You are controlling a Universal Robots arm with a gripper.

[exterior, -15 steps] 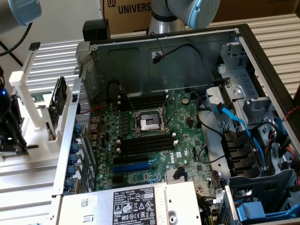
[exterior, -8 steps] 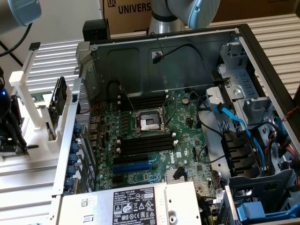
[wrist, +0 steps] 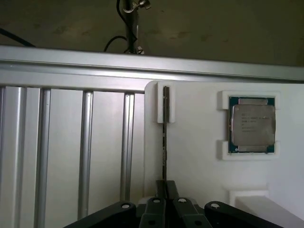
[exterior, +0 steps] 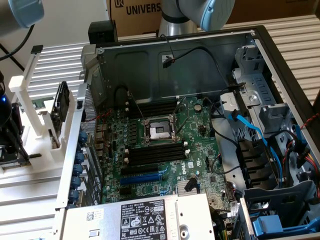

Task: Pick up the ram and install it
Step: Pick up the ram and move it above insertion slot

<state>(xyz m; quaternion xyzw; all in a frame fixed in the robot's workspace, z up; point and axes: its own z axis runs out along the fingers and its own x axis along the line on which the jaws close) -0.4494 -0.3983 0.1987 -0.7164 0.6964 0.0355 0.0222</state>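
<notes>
Fingers closed on the ram in its white holder.
The ram (wrist: 165, 142) stands on edge in the white holder (wrist: 199, 161), seen as a thin dark strip with its far end seated in a raised white clip (wrist: 172, 102). The gripper (wrist: 165, 187) presses its 2 black fingers (wrist: 175, 192) against the strip's near end, 1 on each side. A CPU (wrist: 251, 124) lies flat between 2 white brackets on the same holder, well apart from the ram. The holder rests on a ribbed aluminium counter (wrist: 61, 152). In the exterior view the holder (exterior: 30, 170) sits at 9 o'clock from the open case (exterior: 200, 60). The case's motherboard (exterior: 200, 150) carries black slots (exterior: 155, 155) at 6 o'clock from the socket (exterior: 157, 131).
</notes>
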